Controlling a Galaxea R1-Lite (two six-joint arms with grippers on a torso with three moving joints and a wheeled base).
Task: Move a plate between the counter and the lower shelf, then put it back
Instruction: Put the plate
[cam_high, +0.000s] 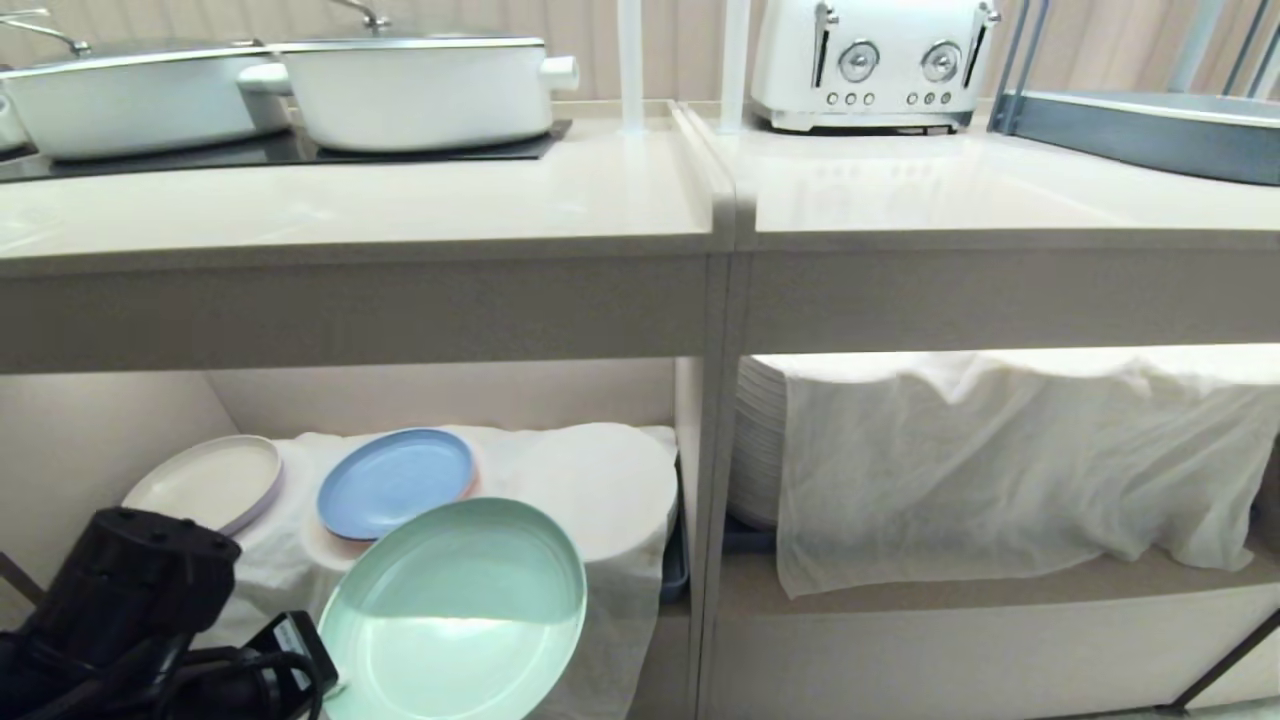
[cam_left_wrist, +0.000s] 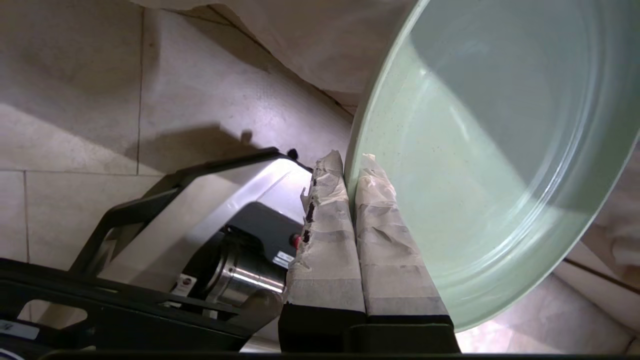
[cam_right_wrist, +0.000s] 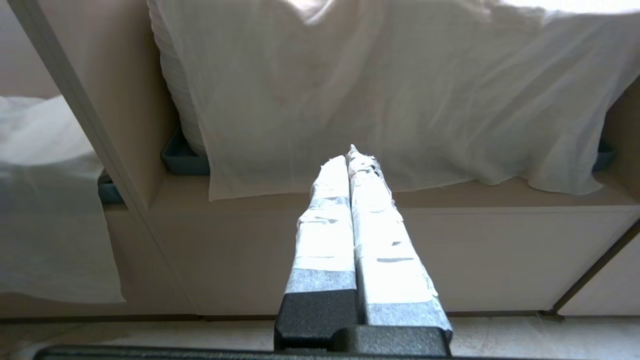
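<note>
The mint-green plate (cam_high: 460, 610) hangs tilted in the air in front of the lower shelf (cam_high: 600, 480), low in the head view. My left gripper (cam_left_wrist: 350, 162) is shut on the plate (cam_left_wrist: 490, 150), its taped fingers pinching the rim edge. The left arm's black wrist (cam_high: 130, 590) shows at the head view's bottom left. The counter (cam_high: 400, 200) runs above the shelf. My right gripper (cam_right_wrist: 350, 155) is shut on nothing and hangs in front of the right-hand compartment, outside the head view.
A blue plate (cam_high: 395, 480) and a beige-grey plate (cam_high: 205, 480) lie on the shelf's white cloth. White pots (cam_high: 420, 90) stand on the cooktop, a toaster (cam_high: 870, 60) further right. A cloth (cam_high: 1000, 460) drapes a plate stack in the right compartment.
</note>
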